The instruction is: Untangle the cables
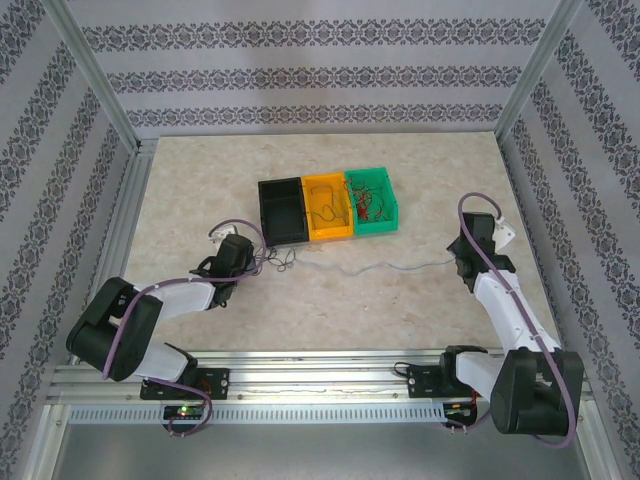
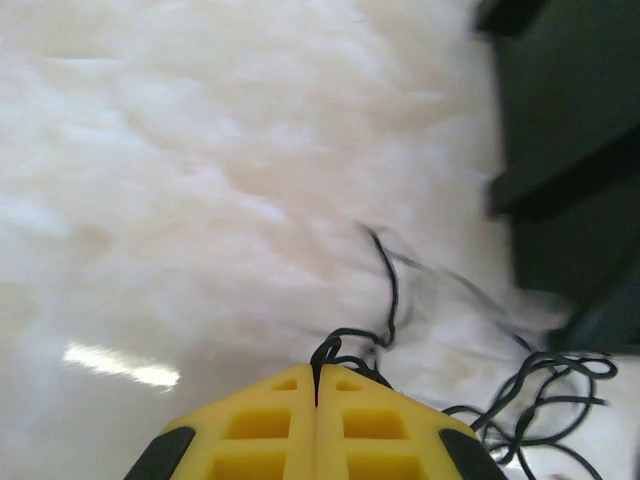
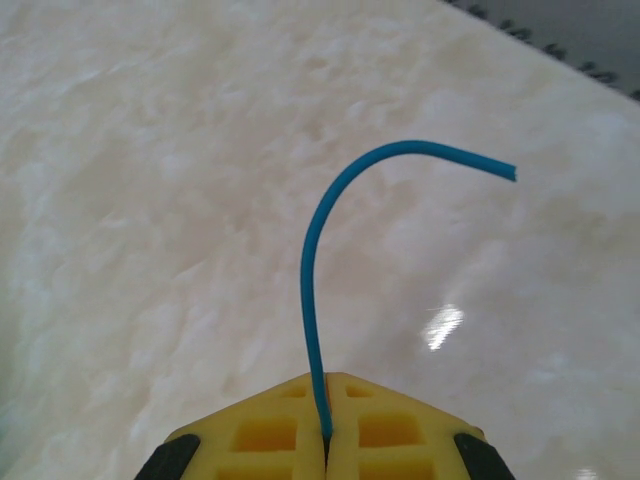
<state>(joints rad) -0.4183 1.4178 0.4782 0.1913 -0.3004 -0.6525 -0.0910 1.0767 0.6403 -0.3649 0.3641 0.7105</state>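
Observation:
My left gripper (image 2: 318,370) is shut on a thin black cable (image 2: 389,290) that loops away over the table. More black cable lies in a loose tangle (image 2: 540,395) to its right. From above, the left gripper (image 1: 248,262) sits beside this black tangle (image 1: 281,262). A pale blue cable (image 1: 380,266) runs in a line across the table from the tangle to my right gripper (image 1: 461,264). In the right wrist view that gripper (image 3: 327,380) is shut on the blue cable (image 3: 309,260), whose free end curves up and to the right. More red and dark cables (image 1: 366,203) lie in the green bin (image 1: 391,214).
Three small bins stand side by side at the table's middle back: black (image 1: 282,211), orange (image 1: 340,233) and green. The black bin (image 2: 570,150) is close on the right in the left wrist view. Aluminium frame posts (image 1: 128,205) and patterned walls enclose the table.

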